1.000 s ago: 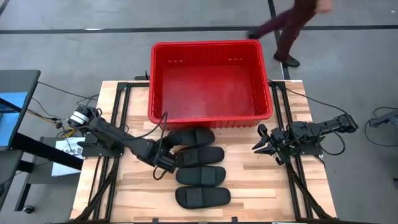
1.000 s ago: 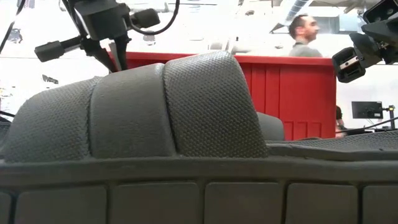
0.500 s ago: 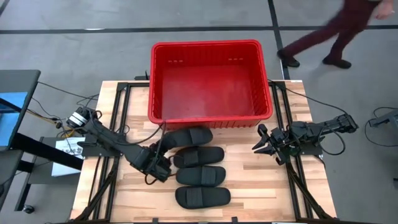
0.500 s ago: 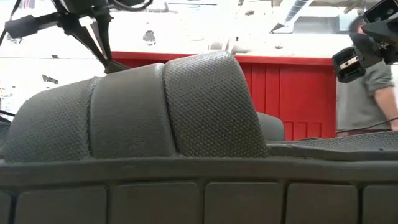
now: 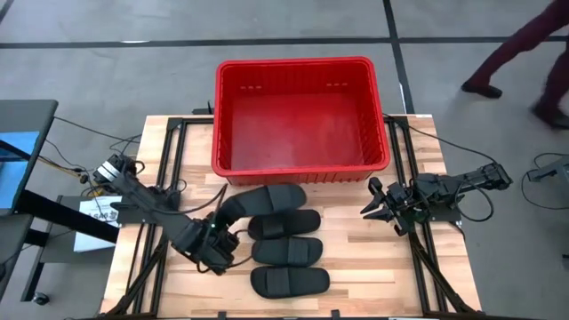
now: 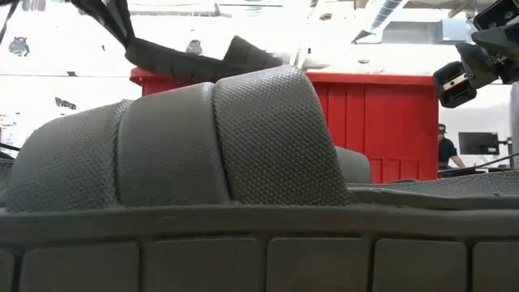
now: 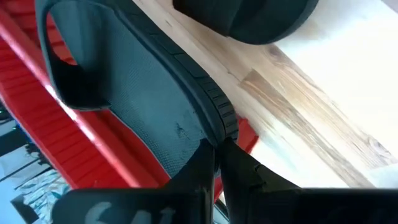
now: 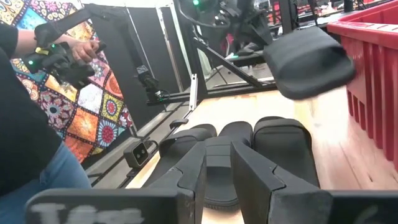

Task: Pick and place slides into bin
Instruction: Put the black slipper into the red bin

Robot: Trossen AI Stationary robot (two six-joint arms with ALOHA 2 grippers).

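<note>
I see the red bin (image 5: 302,114) at the table's far side, three slides (image 5: 286,252) lying in a row before it. My left gripper (image 5: 219,233) pinches the fourth slide (image 5: 265,199) by its rim, lifted beside the bin. My right gripper (image 5: 377,204) waits slightly open and empty, well apart.

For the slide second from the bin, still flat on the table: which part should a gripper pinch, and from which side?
Best guess: pinch the sole's edge at the left end of that slide, approaching low from the left. The left gripper already holds the lifted slide that way, fingers shut on its rim in the left wrist view. The wide strap arches over the middle, so the ends are the thin, exposed parts.
</note>
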